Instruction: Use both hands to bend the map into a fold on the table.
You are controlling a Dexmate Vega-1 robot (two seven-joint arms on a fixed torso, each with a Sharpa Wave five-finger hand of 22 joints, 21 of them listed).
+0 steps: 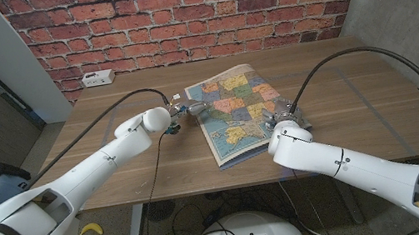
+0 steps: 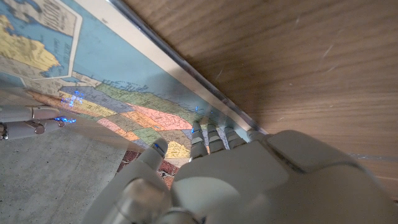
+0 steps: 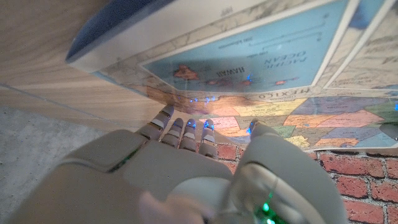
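Fingers of left hand [image 1: 181, 112] and right hand [image 1: 280, 117] touched map [image 1: 234, 112] edges, grip unclear; map lay folded in half on table [image 1: 360, 110]

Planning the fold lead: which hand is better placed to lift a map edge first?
Likely the right hand: its fingers already sit on the map. The left hand reaches only the left edge.
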